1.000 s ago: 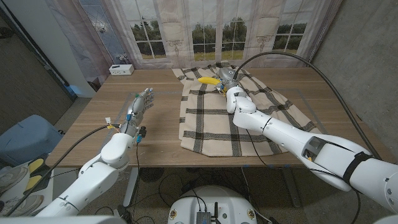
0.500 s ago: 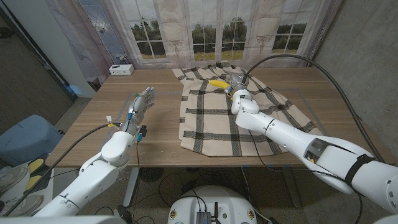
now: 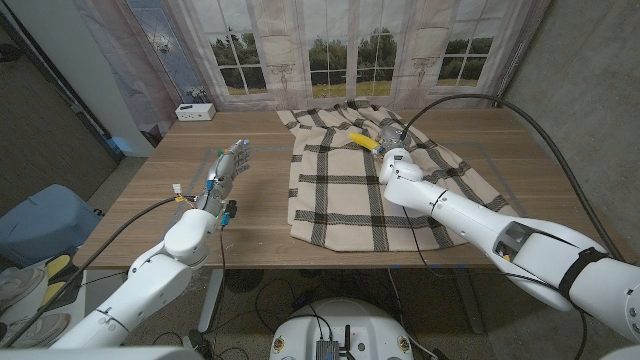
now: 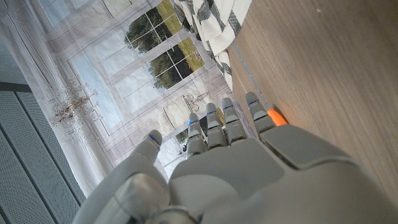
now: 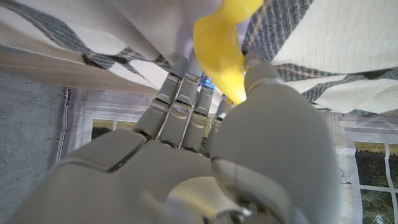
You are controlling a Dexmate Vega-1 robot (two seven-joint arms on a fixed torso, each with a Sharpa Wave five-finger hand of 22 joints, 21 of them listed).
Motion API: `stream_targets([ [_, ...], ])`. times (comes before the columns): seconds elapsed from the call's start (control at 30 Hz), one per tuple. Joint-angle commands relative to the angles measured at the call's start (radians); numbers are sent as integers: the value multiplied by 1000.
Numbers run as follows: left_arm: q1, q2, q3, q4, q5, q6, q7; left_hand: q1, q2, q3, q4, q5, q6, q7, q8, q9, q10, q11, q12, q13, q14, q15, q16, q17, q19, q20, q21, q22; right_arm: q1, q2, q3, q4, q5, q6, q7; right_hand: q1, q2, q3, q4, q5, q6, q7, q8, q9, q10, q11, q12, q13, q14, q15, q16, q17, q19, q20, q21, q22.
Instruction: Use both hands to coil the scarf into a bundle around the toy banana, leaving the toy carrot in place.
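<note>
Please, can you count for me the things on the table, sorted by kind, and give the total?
Scarf: 1
Toy banana: 1
Toy carrot: 1, only its orange tip shows past the left hand
White box: 1
Total: 4

Lighting: even, soft and moderately bright; no hard shadows on the table [image 3: 260,200], only faint shade beneath the arms. Window backdrop [image 3: 330,60] at 12 o'clock pale and slightly washed out; corners at 9 and 3 o'clock dim. Head view: sharp at centre, wide-angle bowing of the edges. Wrist views: right hand [image 5: 205,155] and toy banana [image 5: 221,53] close and soft-focused; left hand [image 4: 236,174] blurred, wood grain beyond crisp.
</note>
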Motion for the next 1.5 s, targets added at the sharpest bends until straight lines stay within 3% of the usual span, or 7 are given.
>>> stream_targets([
  [0.03, -13, 3, 8, -1, -1, 14, 2, 3, -1, 9, 2, 7, 7, -5, 1, 6, 7, 0, -5, 2, 8, -1, -4, 1, 3, 2, -2, 3, 10, -26, -15, -15, 57, -51, 17, -36, 5, 52, 39, 9, -67, -16, -40, -4, -92, -5, -71, -29, -96, -82, -84, -54, -19, 10, 8, -3],
  [0.27, -23, 6, 15, 4, -2, 17, -3, 2, -1, 9, 2, 7, 7, -6, 1, 6, 7, -1, -5, 2, 8, -2, -5, 1, 3, 2, -3, 3, -2, -66, -16, -77, 78, -82, 28, -120, -43, 28, 52, 19, -160, -24, -63, -5, -175, -1, -139, -54, -171, -58, -150, -92, -49, 29, 2, -6],
  [0.57, -37, 13, 23, 10, -5, 19, -18, 3, -2, 9, 2, 7, 6, -5, 0, 6, 6, 0, -6, 2, 7, -2, -5, 0, 3, 2, -5, 3, -42, -120, 8, -189, 104, -132, 18, -305, -125, -53, 105, 54, -351, -25, -74, -7, -291, 7, -222, -79, -288, -18, -210, -109, -118, 63, -31, -7],
  [0.73, -45, 21, 28, 11, 0, 26, -22, 4, -2, 10, 1, 7, 5, -6, 0, 6, 6, -1, -7, 2, 8, -2, -5, 0, 3, 2, -6, 3, -81, -149, 34, -264, 116, -150, -11, -328, -134, -65, 112, 61, -377, -25, -73, -7, -306, 13, -229, -81, -309, -12, -219, -111, -133, 67, -38, -7],
  [1.03, -62, 81, 47, -9, 29, 82, -56, 45, -11, 24, -38, 7, 0, -14, 1, 6, 2, -23, -10, 2, 4, -19, -10, -4, 3, 1, -14, 1, -152, -172, 83, -376, 124, -212, -92, -246, -54, 1, 72, 89, -345, -14, -50, -8, -275, 11, -219, -86, -287, -19, -214, -124, -118, 63, -37, -8],
  [1.23, -78, 126, 64, -31, 48, 137, -81, 80, -10, 38, -69, 6, -3, -12, 2, 6, -3, -30, -13, 2, -1, -24, -12, -6, 0, 2, -20, 1, -199, -183, 122, -428, 146, -225, -137, -251, 29, 36, 88, 79, -296, -2, -37, -9, -241, 29, -210, -90, -266, -24, -206, -126, -107, 54, -34, -8],
  [1.5, -97, 191, 92, -65, 85, 198, -122, 140, -16, 56, -128, -1, -3, -21, 4, 7, -32, -52, -23, 2, -24, -40, -20, -8, -11, 2, -34, 1, -235, -196, 138, -485, 158, -285, -177, -250, 45, 48, 86, 70, -278, 4, -34, -9, -229, 29, -208, -91, -262, -25, -208, -132, -101, 50, -32, -8],
])
